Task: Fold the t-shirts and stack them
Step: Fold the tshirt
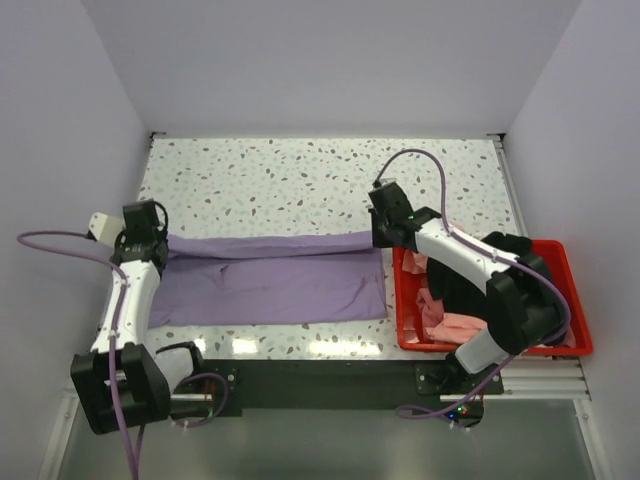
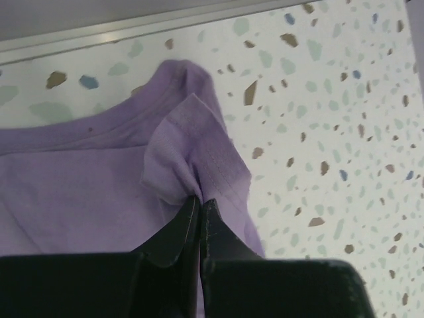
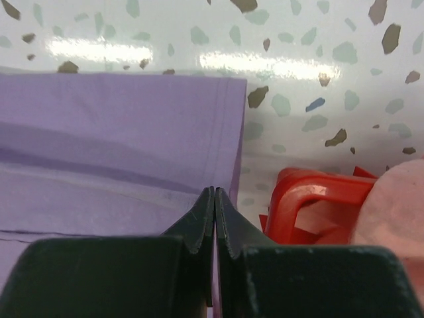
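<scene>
The lavender t-shirt (image 1: 270, 285) lies spread flat across the near half of the table, its far edge pulled into a straight band between my two grippers. At that edge's left end, my left gripper (image 1: 152, 245) is shut on a bunched fold of lavender cloth (image 2: 192, 152), its tips (image 2: 200, 199) pinching the fabric. My right gripper (image 1: 381, 236) is shut on the right end, and the right wrist view shows its tips (image 3: 214, 191) closed with thin lavender fabric (image 3: 119, 132) between them. A salmon-pink t-shirt (image 1: 452, 326) and black cloth (image 1: 450, 288) lie in the red bin.
The red plastic bin (image 1: 578, 315) stands at the table's right side, close beside my right gripper, with its rim (image 3: 311, 195) just right of the jaws. The speckled tabletop (image 1: 300, 175) stretches beyond the shirt to the back wall. White walls close in both sides.
</scene>
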Available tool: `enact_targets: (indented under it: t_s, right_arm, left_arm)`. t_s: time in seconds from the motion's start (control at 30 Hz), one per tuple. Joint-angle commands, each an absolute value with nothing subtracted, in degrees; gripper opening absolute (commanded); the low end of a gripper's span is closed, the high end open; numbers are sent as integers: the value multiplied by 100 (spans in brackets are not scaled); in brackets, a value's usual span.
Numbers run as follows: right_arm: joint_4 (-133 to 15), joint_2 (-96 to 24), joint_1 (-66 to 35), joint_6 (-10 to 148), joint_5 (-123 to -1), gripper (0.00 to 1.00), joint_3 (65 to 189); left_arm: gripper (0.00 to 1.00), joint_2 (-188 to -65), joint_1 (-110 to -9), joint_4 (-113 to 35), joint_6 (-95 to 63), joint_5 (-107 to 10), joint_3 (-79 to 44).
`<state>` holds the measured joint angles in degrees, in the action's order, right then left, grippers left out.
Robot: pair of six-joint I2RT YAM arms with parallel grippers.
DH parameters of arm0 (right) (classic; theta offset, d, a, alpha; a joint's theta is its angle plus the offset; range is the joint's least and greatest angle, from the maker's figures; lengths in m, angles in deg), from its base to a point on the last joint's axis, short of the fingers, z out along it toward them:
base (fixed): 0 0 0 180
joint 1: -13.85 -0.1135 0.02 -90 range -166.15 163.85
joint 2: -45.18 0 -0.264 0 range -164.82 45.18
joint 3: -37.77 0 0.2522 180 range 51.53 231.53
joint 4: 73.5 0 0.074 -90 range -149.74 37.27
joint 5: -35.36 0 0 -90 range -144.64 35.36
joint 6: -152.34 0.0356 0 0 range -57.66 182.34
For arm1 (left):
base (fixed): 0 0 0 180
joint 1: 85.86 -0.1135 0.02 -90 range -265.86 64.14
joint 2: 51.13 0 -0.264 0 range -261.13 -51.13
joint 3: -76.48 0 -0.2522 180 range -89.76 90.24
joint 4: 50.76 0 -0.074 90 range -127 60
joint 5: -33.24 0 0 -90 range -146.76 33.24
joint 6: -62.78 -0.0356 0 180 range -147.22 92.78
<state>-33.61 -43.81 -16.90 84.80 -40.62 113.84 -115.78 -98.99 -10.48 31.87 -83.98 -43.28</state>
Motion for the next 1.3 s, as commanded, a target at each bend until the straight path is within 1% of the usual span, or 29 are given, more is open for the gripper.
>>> enact_targets:
  t_s: [0.0, 0.1, 0.17, 0.27, 0.3, 0.37, 0.43, 0.47, 0.5, 0.53, 0.57, 0.6, 0.63, 0.67, 0.77, 0.83, 0.87, 0.9, 1.03, 1.07, 1.13, 1.2, 1.27]
  right_arm:
    - [-3372, -4262, -1683, 8432, -4102, 0, 11104]
    - [-3424, -4218, -1683, 8432, -4277, 0, 10963]
    - [-3469, -4192, -1683, 8440, -4348, 0, 10840]
    - [-3460, -4130, -1691, 8449, -4339, 0, 10647]
    - [-3442, -4113, -1692, 8458, -4322, 0, 10629]
    - [-3433, -4078, -1691, 8449, -4313, 6, 10576]
    - [-3425, -4060, -1683, 8449, -4330, 11, 10585]
    - [-3407, -4034, -1683, 8441, -4383, 19, 10585]
    - [-3398, -4016, -1683, 8440, -4392, 22, 10594]
    - [-3407, -3990, -1691, 8432, -4409, 25, 10611]
    - [-3416, -3946, -1683, 8406, -4523, 38, 10620]
    - [-3425, -3911, -1691, 8388, -4576, 43, 10646]
    - [-3433, -3902, -1683, 8370, -4655, 45, 10664]
    - [-3442, -3867, -1683, 8353, -4734, 47, 10681]
    - [-3477, -3770, -1691, 8247, -5225, 57, 10839]
    - [-3565, -3717, -1727, 8195, -5638, 76, 10962]
    - [-3600, -3717, -1753, 8151, -5797, 91, 11006]
    - [-3618, -3717, -1849, 8124, -5868, 99, 11111]
    - [-3714, -3892, -2201, 7984, -5992, 99, 11411]
    - [-3776, -4049, -2262, 7983, -6113, 99, 11446]
    - [-3872, -4269, -2350, 8044, -6246, 99, 11551]
    - [-3908, -4639, -2386, 8089, -6299, 99, 11674]
    - [-3917, -4867, -2447, 8159, -6334, 99, 11753]
  left_arm:
    - [0, -10873, -9957, -994, 3430, -8769, -5115]
    - [0, -10572, -9966, -862, 3588, -8980, -5582]
    - [2, -10440, -9984, -687, 3702, -9181, -5732]
    - [2, -10448, -10010, -423, 3808, -9366, -5724]
    - [4, -10457, -10010, -361, 3835, -9402, -5706]
    - [5, -10545, -10037, -186, 3896, -9516, -5654]
    - [13, -10641, -10098, -27, 3993, -9604, -5601]
    - [19, -10677, -10124, 60, 4010, -9648, -5557]
    - [35, -10738, -10194, 131, 4045, -9648, -5513]
    - [47, -10747, -10212, 184, 4063, -9614, -5478]
    - [79, -10756, -10238, 193, 4046, -9491, -5408]
    - [90, -10747, -10239, 193, 4028, -9403, -5372]
    - [97, -10730, -10239, 211, 4019, -9324, -5337]
    - [100, -10704, -10239, 254, 3976, -9193, -5267]
    - [100, -10554, -10239, 438, 3932, -9104, -5057]
    - [100, -10405, -10230, 509, 3888, -9095, -4864]
    - [100, -10352, -10239, 501, 3731, -9016, -4801]
    - [100, -10291, -10247, 405, 3573, -8911, -4749]
    - [100, -10570, -10230, -569, 2414, -7543, -4643]
    - [100, -10719, -10239, -850, 2150, -6886, -4634]
    - [100, -11325, -10239, -1001, 1990, -6172, -4607]
    - [100, -11965, -10230, -1072, 1980, -5993, -4599]
    - [100, -12310, -10221, -1142, 1937, -5913, -4660]
